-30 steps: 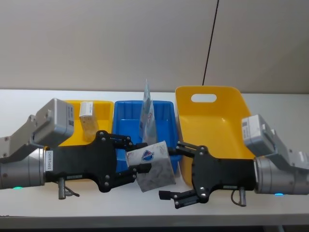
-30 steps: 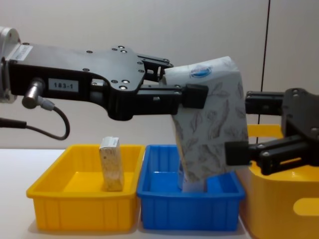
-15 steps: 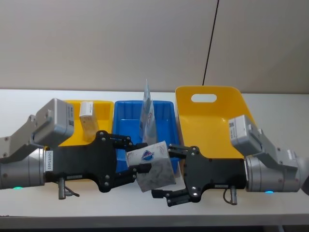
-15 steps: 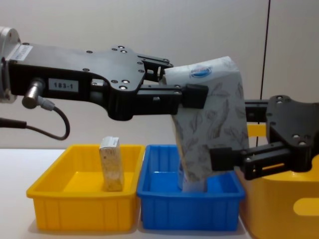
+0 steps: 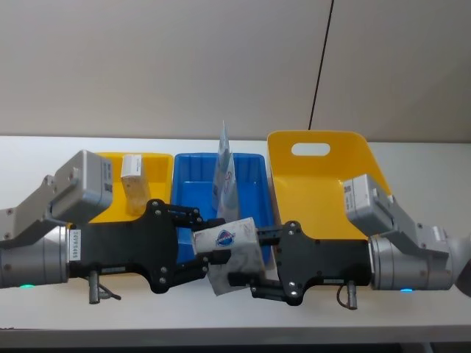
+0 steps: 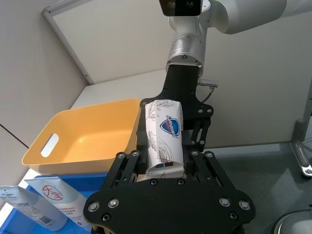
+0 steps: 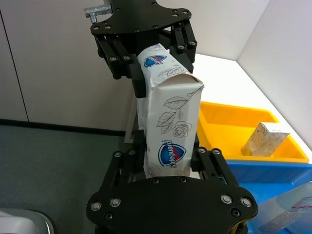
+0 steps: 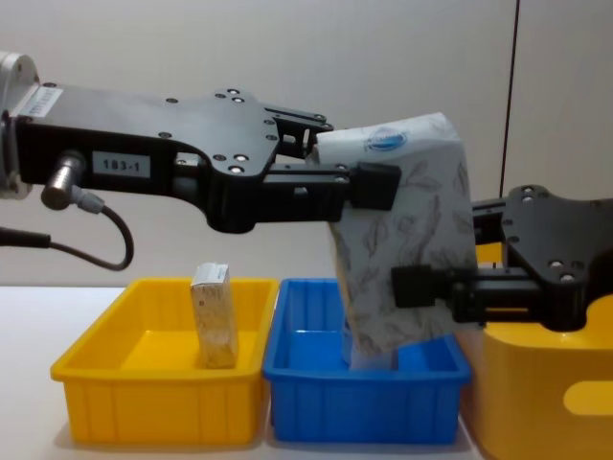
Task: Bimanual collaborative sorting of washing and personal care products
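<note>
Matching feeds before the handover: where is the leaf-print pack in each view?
Head: leaf-print pack low centre, between left end effector and right end effector, left clamped on it, right still closing.
Chest: pack centre-right, blue bin behind its lower end.
Left wrist: pack at centre.
Right wrist: pack at centre.
Shared landmark: the blue bin.

Two packs (image 5: 228,241), two pouches (image 6: 54,196), two yellow bins (image 5: 352,160), one blue bin (image 5: 190,185)
</note>
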### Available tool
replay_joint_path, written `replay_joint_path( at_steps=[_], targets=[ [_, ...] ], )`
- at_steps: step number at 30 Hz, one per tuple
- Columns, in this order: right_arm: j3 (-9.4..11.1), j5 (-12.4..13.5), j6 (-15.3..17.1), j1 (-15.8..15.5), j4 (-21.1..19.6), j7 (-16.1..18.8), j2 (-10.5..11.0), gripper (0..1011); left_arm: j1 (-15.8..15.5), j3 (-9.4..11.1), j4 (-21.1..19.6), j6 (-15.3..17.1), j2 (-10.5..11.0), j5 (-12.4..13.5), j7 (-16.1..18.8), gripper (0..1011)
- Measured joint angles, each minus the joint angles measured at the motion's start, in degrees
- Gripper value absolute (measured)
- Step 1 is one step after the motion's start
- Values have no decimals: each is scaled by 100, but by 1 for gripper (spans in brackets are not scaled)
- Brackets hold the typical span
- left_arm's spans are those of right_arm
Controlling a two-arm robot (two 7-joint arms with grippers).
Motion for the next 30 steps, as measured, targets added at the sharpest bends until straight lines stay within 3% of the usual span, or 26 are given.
replay_joint_path(
  at_steps=[3, 10, 22, 28, 30],
  targets=[
    [-12, -4, 0, 11, 6, 4, -8, 406, 0, 0, 0, 0, 0, 0, 0, 355],
    [-21, -4, 0, 13, 10, 5, -7, 356, 0, 0, 0, 0, 0, 0, 4, 391],
    [-29, 48, -1, -71, -30, -99, 11, 356, -1, 0, 0, 0, 0, 0, 6, 776],
    [-22, 57, -28, -124, -55, -224, 20, 356, -4, 0, 0, 0, 1, -5, 6, 947],
    [-6, 57, -49, -157, -68, -296, 23, 356, -6, 0, 0, 0, 1, -14, 7, 962]
  ],
)
